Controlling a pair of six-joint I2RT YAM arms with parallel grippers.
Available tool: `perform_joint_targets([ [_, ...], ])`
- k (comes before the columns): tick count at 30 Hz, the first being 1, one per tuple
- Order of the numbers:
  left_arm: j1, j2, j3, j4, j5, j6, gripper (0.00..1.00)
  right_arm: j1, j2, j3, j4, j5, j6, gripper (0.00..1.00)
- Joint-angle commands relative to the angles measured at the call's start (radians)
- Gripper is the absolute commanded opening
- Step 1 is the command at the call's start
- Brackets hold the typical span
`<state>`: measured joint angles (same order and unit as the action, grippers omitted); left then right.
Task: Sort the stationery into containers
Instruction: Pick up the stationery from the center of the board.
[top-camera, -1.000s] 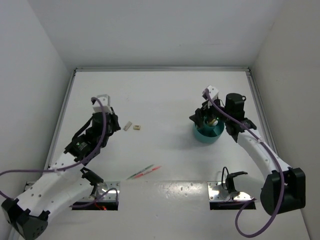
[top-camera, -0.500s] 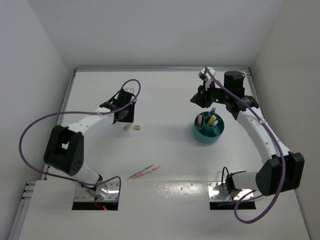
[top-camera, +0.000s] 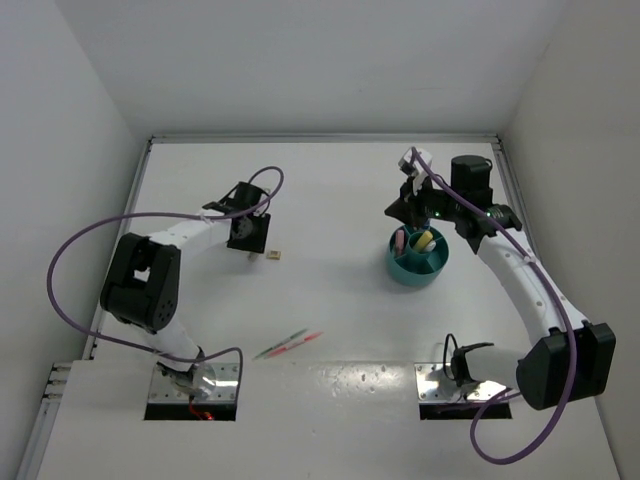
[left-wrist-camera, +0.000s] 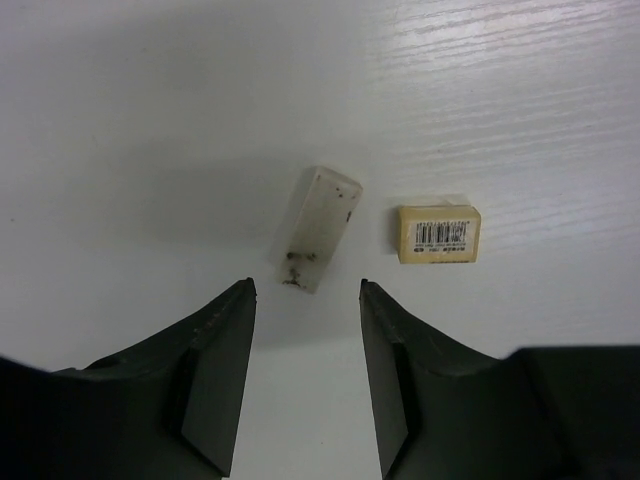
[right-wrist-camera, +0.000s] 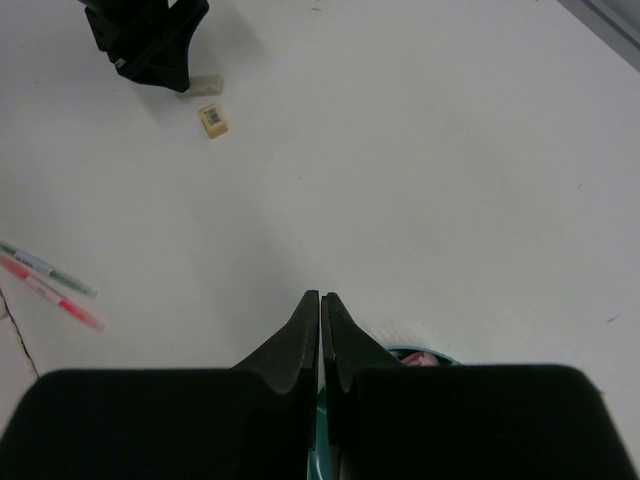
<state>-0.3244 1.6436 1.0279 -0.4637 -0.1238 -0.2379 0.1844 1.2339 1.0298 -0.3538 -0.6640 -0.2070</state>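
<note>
Left pincer (left-wrist-camera: 305, 296) spread, white eraser (left-wrist-camera: 320, 228) just ahead of gap. Likely light, stiff, grippy; pinch across long sides. Right pincer (right-wrist-camera: 320, 300) pressed together.

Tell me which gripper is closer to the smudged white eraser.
Left. The left gripper is directly over the eraser, open jaws framing its near end; the right gripper is far off, shut, by the teal cup.

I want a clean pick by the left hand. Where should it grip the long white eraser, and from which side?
Across the long sides of the white eraser at mid-length, from straight above. It lies flat, slightly tilted, so the open left hand probably needs a small twist, clear of the labelled eraser.
</note>
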Motion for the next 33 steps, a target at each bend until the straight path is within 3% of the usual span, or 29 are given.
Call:
perform_joint_targets([
  [1, 0.012, 0.039, 0.047, 0.016, 0.038, 0.029, 0.52, -0.005, 0.001, 0.003, 0.009, -0.034, -0.023, 0.03],
  [13, 0.030, 0.150, 0.110, 0.016, 0.047, 0.048, 0.45, -0.005, 0.010, 0.012, -0.010, -0.045, -0.032, 0.04],
  [33, 0.030, 0.255, 0.201, -0.003, 0.044, 0.048, 0.42, -0.014, 0.010, 0.012, -0.010, -0.045, -0.032, 0.05],
])
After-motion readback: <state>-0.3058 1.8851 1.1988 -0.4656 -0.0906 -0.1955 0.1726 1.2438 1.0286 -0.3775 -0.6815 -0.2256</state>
